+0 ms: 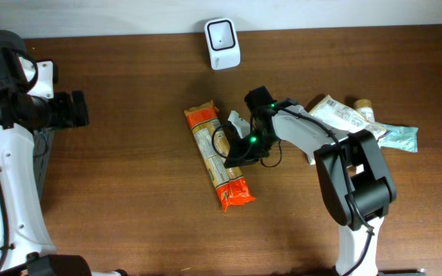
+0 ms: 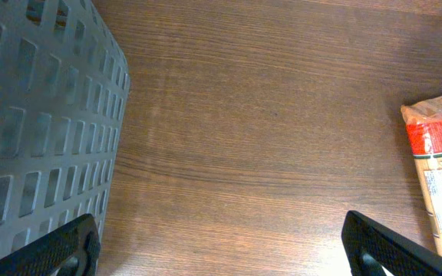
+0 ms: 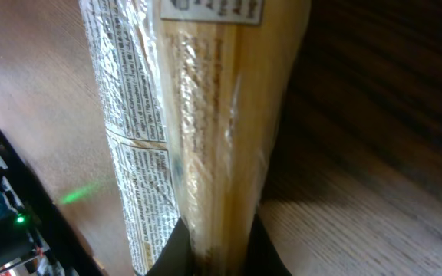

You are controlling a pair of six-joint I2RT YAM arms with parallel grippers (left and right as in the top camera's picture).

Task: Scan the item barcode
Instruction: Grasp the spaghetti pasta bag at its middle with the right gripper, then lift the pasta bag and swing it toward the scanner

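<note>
The item is a long clear packet of spaghetti [image 1: 217,157] with orange-red ends, lying flat mid-table. My right gripper [image 1: 240,149] is shut on its right edge. In the right wrist view the packet [image 3: 206,115] runs up from between the two dark fingers [image 3: 167,253], and its printed text panel faces left. I cannot make out a barcode. The white scanner [image 1: 222,44] stands at the back edge, apart from the packet. My left gripper [image 1: 79,109] hangs open at the far left with nothing between its fingers [image 2: 64,249]. One orange-red end of the packet [image 2: 440,169] shows at the right edge of the left wrist view.
A grey perforated basket [image 2: 37,115] sits under the left arm at the table's left side. Several other packets [image 1: 340,116], among them a teal one [image 1: 399,138], lie behind the right arm at the right.
</note>
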